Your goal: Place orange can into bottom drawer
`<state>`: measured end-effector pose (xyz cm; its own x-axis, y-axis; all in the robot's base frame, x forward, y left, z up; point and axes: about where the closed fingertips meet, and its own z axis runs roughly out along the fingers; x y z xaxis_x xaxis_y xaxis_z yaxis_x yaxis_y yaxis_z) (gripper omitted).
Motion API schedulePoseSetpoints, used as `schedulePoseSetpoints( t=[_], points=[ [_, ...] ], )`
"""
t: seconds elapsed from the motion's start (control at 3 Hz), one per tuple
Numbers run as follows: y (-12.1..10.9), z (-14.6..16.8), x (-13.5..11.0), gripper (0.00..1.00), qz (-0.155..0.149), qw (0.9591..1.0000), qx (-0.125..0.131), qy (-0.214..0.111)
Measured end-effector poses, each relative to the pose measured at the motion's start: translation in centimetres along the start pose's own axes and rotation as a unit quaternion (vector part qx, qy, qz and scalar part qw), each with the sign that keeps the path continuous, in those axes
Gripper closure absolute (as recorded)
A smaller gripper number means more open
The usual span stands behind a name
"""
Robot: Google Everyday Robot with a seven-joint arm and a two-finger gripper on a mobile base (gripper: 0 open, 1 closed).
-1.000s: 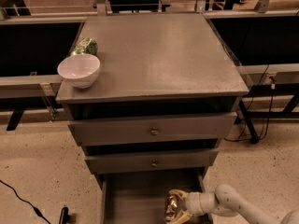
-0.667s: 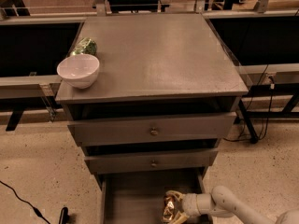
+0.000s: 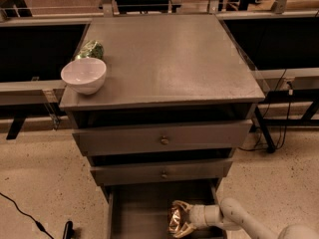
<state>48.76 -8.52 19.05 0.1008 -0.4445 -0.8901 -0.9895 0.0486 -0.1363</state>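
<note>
- Now the gripper [image 3: 181, 218] grips the can [image 3: 174, 216] tight; both have edged left, further over the drawer [image 3: 141, 211].
- Can sits low inside the open drawer, right of centre; letting go looks close.

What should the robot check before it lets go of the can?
1. Bottom drawer pulled open: ok.
2. Gripper down in the drawer, closed around the can: ok.
3. Can inside the drawer's walls, toward the right side: ok.
4. Can resting on the drawer floor: cannot tell.
5. Bowl and green bag up on the cabinet top, away from the gripper: ok.
</note>
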Motion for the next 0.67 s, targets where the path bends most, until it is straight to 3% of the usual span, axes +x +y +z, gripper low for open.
schedulePoseSetpoints(
  t=[0.67],
  points=[
    [-2.4, 3.0, 0.9, 0.59, 0.04, 0.9989, -0.012, -0.022]
  ],
)
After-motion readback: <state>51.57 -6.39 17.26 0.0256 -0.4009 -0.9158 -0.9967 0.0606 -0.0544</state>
